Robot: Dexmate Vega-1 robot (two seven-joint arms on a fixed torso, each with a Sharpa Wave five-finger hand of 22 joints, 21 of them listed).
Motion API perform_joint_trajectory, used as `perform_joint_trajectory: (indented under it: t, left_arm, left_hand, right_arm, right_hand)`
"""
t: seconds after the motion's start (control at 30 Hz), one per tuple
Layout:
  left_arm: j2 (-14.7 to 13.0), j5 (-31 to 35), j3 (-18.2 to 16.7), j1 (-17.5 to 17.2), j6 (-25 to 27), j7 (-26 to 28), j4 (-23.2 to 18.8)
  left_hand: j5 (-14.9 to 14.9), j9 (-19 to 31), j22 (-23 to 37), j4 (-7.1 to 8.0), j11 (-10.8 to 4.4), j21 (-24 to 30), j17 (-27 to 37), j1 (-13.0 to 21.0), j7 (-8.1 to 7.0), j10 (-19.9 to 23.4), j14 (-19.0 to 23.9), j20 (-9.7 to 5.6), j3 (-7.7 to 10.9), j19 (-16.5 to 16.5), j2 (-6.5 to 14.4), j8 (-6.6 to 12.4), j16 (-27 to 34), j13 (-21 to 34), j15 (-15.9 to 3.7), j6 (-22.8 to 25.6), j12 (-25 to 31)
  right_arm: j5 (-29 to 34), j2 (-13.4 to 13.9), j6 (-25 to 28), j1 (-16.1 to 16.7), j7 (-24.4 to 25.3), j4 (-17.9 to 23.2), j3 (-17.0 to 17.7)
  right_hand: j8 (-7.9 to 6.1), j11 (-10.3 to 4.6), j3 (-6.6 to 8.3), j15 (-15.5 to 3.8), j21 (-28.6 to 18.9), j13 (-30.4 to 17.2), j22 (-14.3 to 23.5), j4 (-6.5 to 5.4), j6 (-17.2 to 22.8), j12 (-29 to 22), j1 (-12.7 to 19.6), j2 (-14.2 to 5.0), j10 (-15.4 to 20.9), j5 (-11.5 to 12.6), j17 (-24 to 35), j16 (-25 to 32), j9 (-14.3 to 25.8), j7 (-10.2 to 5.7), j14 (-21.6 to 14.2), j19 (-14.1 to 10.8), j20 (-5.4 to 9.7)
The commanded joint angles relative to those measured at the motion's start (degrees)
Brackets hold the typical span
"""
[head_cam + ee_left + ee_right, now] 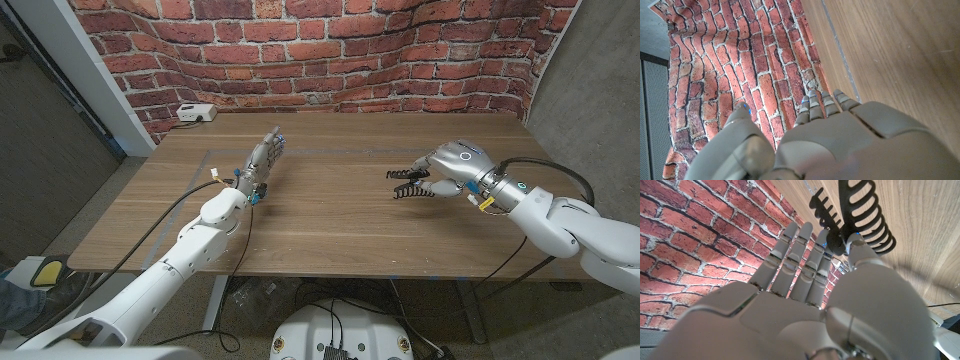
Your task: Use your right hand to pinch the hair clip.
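A black claw hair clip (408,183) with long toothed jaws is held well above the wooden table (330,225), right of the middle. My right hand (447,166) pinches the clip by its rear end between thumb and fingers. In the right wrist view the hair clip (860,215) shows its two toothed jaws spread apart beyond the fingertips (854,239) of my right hand (805,305). My left hand (262,160) is held well above the table's left half, fingers straight and together, holding nothing. The left wrist view shows my left hand (830,135) from behind, its fingers pointing at the brick wall.
A brick wall (330,50) backs the table. A small white box (196,114) with a cable sits at the far left corner of the table. A dark cable runs from my right arm over the table's right edge.
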State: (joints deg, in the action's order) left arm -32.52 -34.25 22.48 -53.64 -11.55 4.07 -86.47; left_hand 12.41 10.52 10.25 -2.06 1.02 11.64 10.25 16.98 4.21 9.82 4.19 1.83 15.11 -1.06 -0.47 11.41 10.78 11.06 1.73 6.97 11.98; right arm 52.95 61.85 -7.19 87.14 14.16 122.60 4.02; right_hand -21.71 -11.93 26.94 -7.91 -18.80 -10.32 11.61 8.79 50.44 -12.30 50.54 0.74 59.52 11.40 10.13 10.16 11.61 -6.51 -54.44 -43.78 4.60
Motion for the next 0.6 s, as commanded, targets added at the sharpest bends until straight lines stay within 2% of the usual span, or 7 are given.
perform_joint_trajectory:
  t: [0.03,0.6]
  left_arm:
    - [-0.3,0.1,-0.2,-0.4,0.0,0.1,-0.5]
    - [-0.2,-0.2,-0.2,0.4,-0.1,-0.7,0.3]
  left_hand:
    - [-0.3,0.2,0.3,0.19,-0.48,0.1,0.2,0.3,-0.29,0.2,0.2,0.2,-0.17,-0.2,-0.1,0.01,0.0,0.1,-0.25,0.3,-0.1]
    - [-0.3,0.2,0.3,0.18,-0.46,0.0,0.2,0.4,-0.4,0.2,0.1,0.31,-0.25,-0.3,0.0,0.01,0.0,0.1,-0.32,0.4,-0.1]
  right_arm:
    - [1.4,-0.5,1.4,-0.1,-0.8,0.5,-0.9]
    - [2.0,-0.5,3.5,1.0,-2.8,2.3,-0.5]
  right_hand:
    - [0.77,-0.04,0.08,-4.02,0.2,-0.2,0.1,-0.62,5.3,0.6,-1.1,0.88,-1.2,0.1,0.2,-0.2,0.2,-6.38,1.3,0.7,0.22]
    - [3.85,-0.39,-0.25,-3.11,1.0,-0.4,0.1,-0.87,0.8,1.7,-2.1,1.73,-6.8,0.4,0.5,-0.4,0.0,-6.42,6.6,2.3,-1.16]
